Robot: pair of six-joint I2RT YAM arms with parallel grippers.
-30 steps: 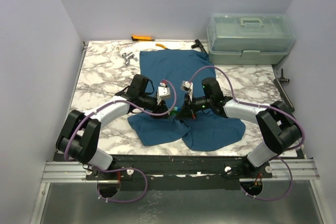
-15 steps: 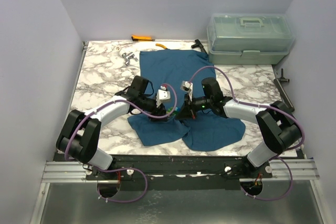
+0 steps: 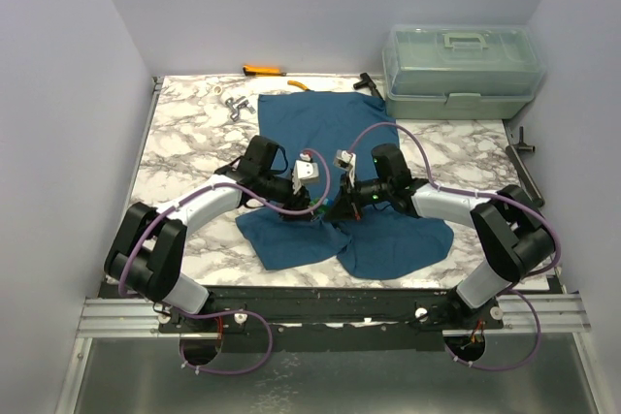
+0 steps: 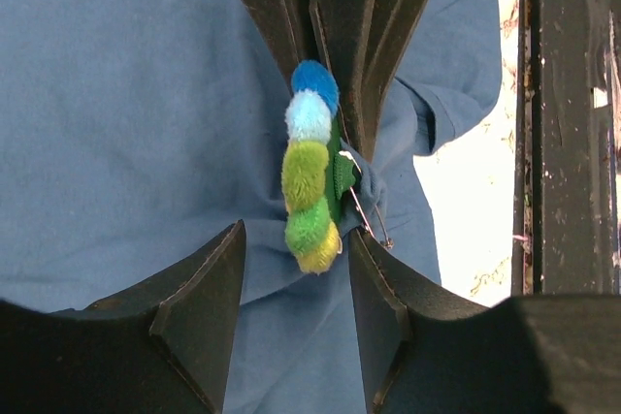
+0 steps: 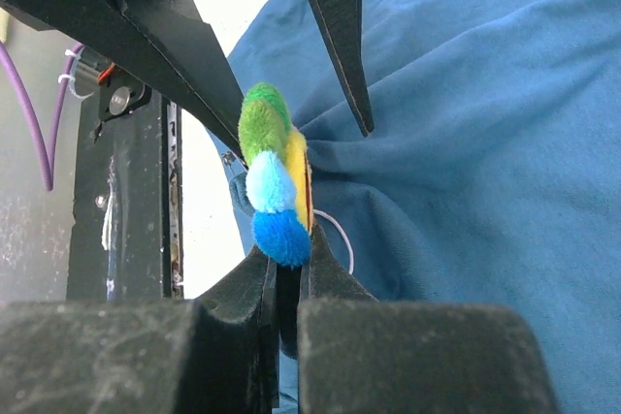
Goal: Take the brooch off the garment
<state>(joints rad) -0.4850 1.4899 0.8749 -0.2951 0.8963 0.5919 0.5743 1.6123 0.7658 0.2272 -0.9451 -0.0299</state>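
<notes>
The brooch is a small cluster of fuzzy balls, blue, light blue, green and yellow, pinned to a raised fold of the dark teal garment. Its metal pin shows through the cloth. My right gripper is shut on the brooch at its blue end. My left gripper is open, one jaw on each side of the brooch's yellow end, the right-hand jaw touching the fold. In the top view both grippers meet over the shirt's lower middle, by the brooch.
A clear plastic toolbox stands at the back right. An orange-handled tool, small metal parts and a black tool lie along the back. The black front rail runs close by the shirt's hem.
My left wrist eased slightly left, then shifted a little right toward the brooch. My right gripper has kept its hold and hardly moved.
</notes>
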